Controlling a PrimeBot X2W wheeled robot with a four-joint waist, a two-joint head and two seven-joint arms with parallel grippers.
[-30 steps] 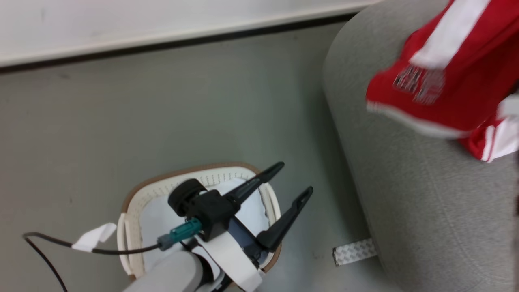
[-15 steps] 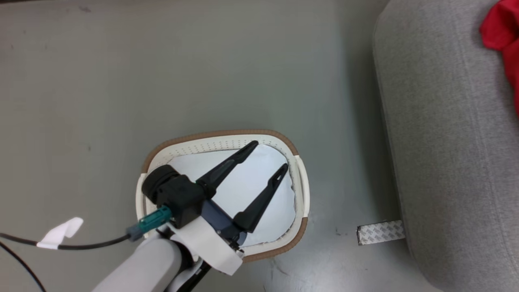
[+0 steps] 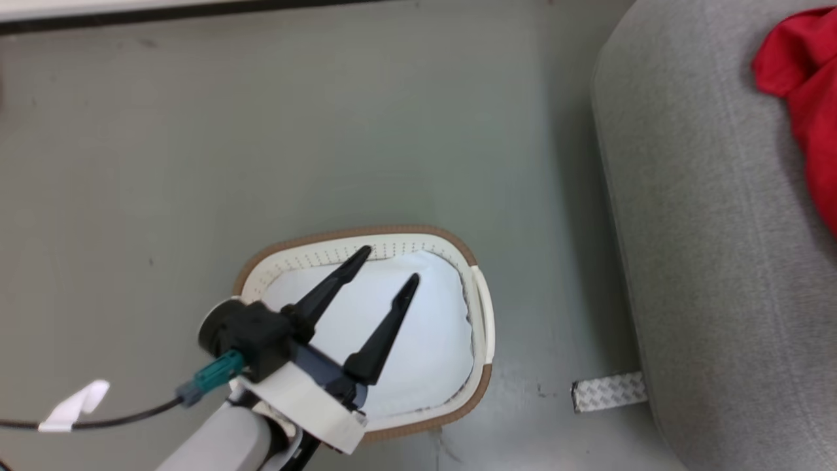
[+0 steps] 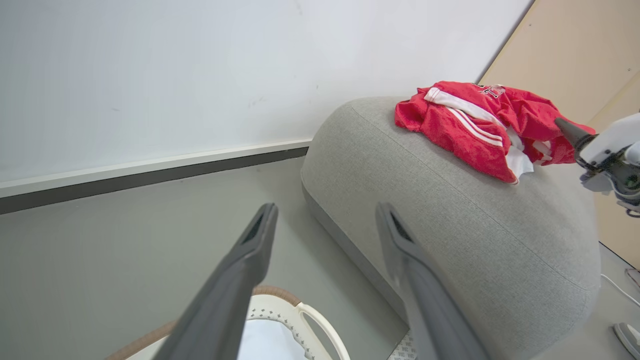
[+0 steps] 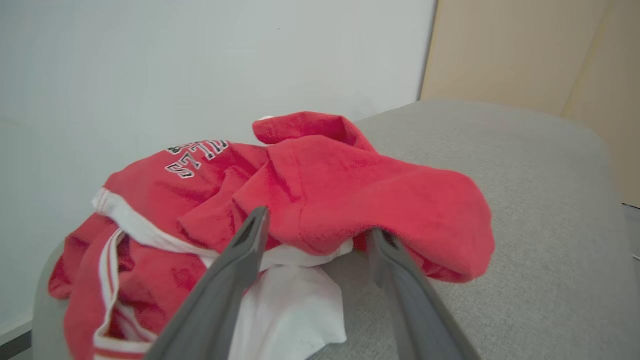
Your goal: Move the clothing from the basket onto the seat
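finishing the set-down
left hand [image 3: 390, 264] hangs with fingers apart over the basket [image 3: 353, 233], which looks empty; on the seat [image 3: 706, 261] the clothing [image 3: 804, 85] lies heaped, right hand [image 5: 316, 222] spread at its edge. back it straight out so no fold snags.

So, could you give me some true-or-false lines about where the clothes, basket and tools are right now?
1. The clothing lies on the seat. True.
2. The basket stands on the seat. False: it stands on the floor beside it.
3. The left tool is open over the basket. True.
4. The right tool is shut on the clothing. False: it is open, its tips at the clothing.
5. Red clothing fills the basket. False: no red shows inside.
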